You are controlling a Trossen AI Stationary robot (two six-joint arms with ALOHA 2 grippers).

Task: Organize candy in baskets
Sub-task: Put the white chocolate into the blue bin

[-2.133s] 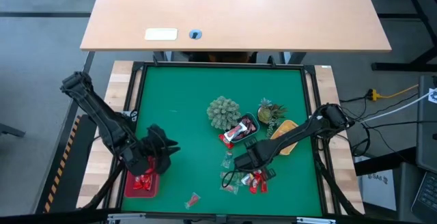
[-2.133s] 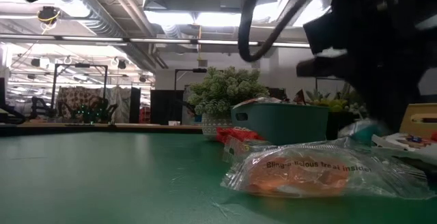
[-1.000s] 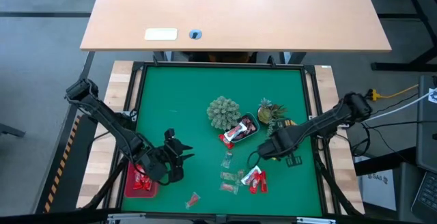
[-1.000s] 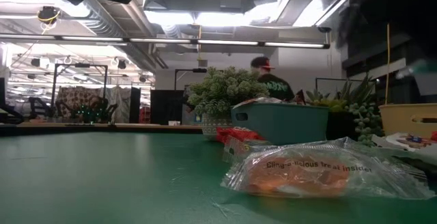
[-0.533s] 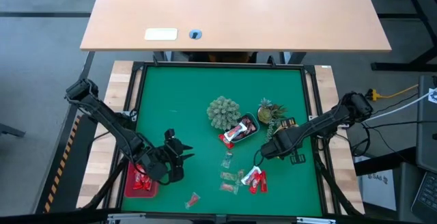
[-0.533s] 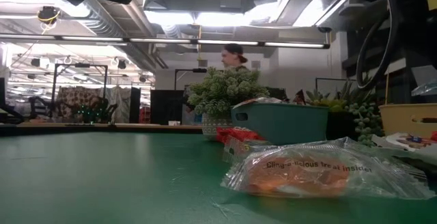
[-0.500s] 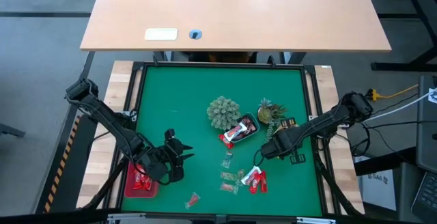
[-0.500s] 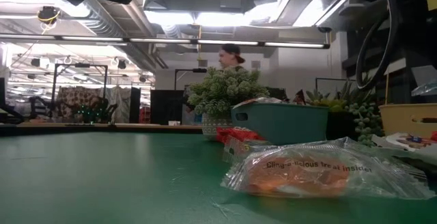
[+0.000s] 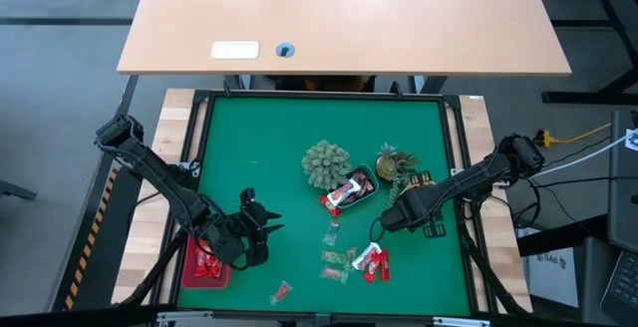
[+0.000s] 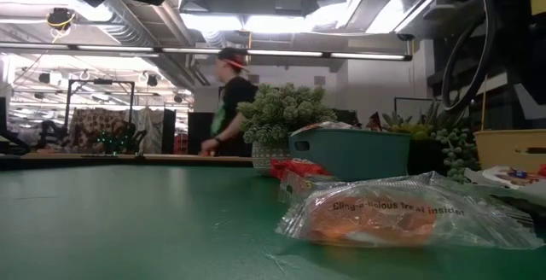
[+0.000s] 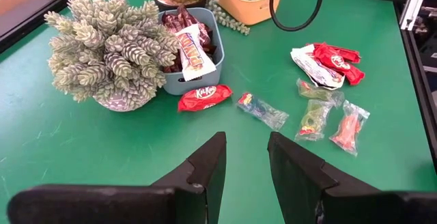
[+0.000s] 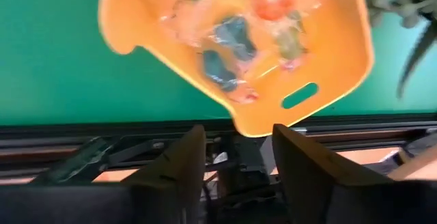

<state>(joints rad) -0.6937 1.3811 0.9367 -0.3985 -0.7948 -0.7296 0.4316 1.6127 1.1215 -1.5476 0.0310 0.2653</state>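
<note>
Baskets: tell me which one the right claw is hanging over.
The yellow-orange basket, holding small clear-wrapped sweets; the right claw hangs above it. The blue basket and the red basket sit elsewhere.

In the high view a mat-covered table (image 9: 269, 158) fills the lower middle of the frame, with a desk (image 9: 399, 18) above it. The left arm's gripper (image 9: 261, 229) sits at lower left, just right of a rectangular basket (image 9: 206, 265) holding candy near the table's lower left corner. At centre stands a round plant ornament (image 9: 326, 163); to its lower right is a second basket (image 9: 351, 187) with candy inside, and right of that a smaller plant ornament (image 9: 394, 161). The right arm's gripper (image 9: 391, 214) is over the third basket (image 12: 239, 53) at right. Loose candy (image 9: 359, 260) lies below centre, one piece (image 9: 282, 291) apart at lower left.
</note>
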